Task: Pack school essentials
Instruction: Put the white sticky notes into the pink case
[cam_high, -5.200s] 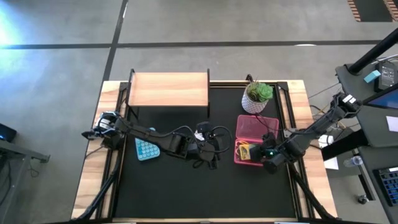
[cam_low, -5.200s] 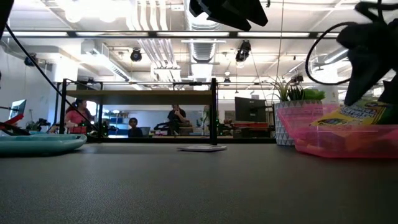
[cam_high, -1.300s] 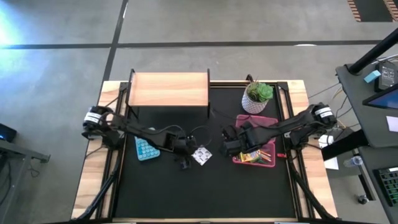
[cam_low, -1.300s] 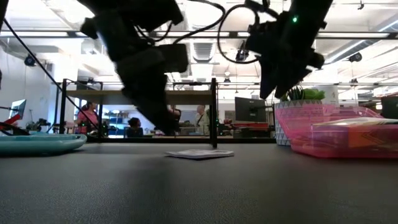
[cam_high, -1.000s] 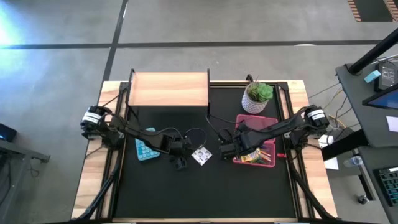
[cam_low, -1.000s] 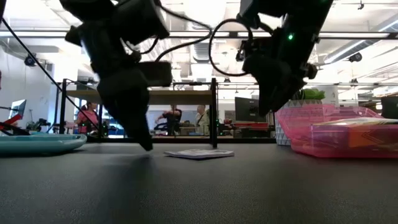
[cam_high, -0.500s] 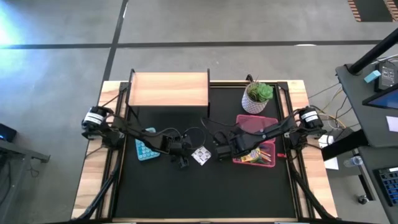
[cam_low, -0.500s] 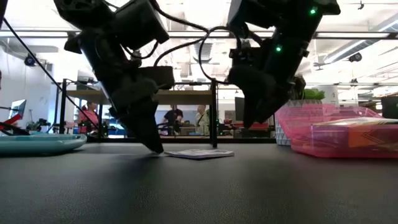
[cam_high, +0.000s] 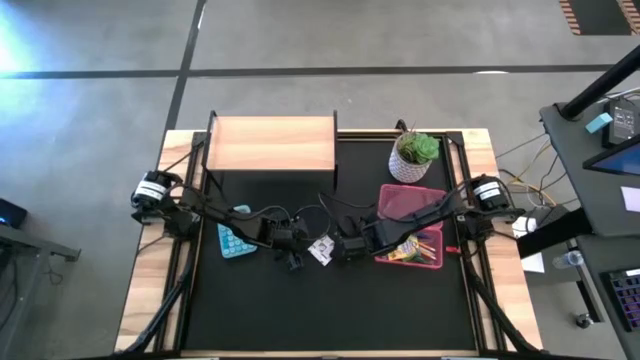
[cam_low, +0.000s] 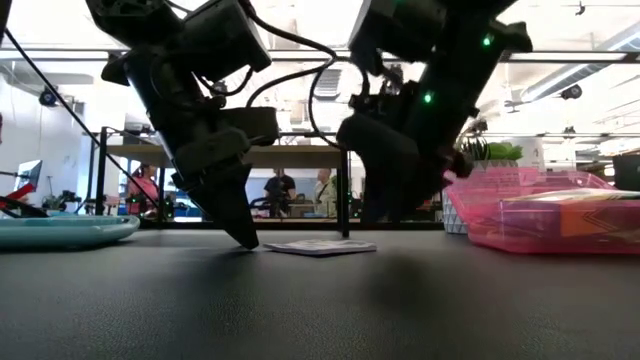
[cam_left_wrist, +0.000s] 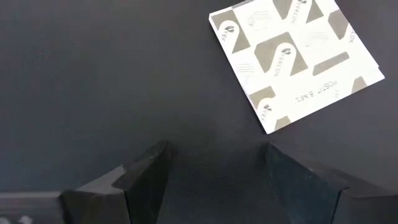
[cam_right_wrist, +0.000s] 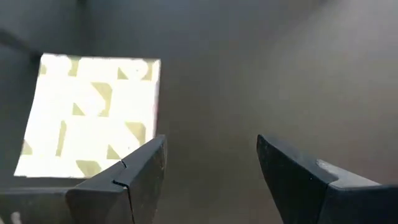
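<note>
now the right gripper (cam_high: 345, 249) has swung out from over the pink tray (cam_high: 400, 196) and come down low over the dark tabletop (cam_high: 300, 310), just beside the small white patterned card (cam_high: 321, 250), which lies flat in the middle of the mat; a second ago that arm was already out over the mat, close beside the card. the left gripper (cam_high: 292, 259) sits on the card's other side with its tips down at the mat, so the card now lies between the two. in the left wrist view the card (cam_left_wrist: 295, 59) is ahead of the spread fingers (cam_left_wrist: 149, 171) and apart from them; in the right wrist view it (cam_right_wrist: 90, 115) lies off to one side of that arm's fingers (cam_right_wrist: 146, 165), one of them just overlapping its corner in the picture, though i cannot tell if it touches. both sets of fingers stand wide open and hold nothing. in the low view the card (cam_low: 320, 245) is flat on the mat with the left gripper (cam_low: 240, 235) at its near edge and the right arm looming close behind. the tray already holds the crayon box (cam_high: 405, 252) and some pencils, so the card looks to be the last loose piece. my reading is that the two arms are closing in to lift a thin flat thing together, one bracing or tipping an edge so the other can pinch it; a card this flat is likely to slide rather than rise.
</note>
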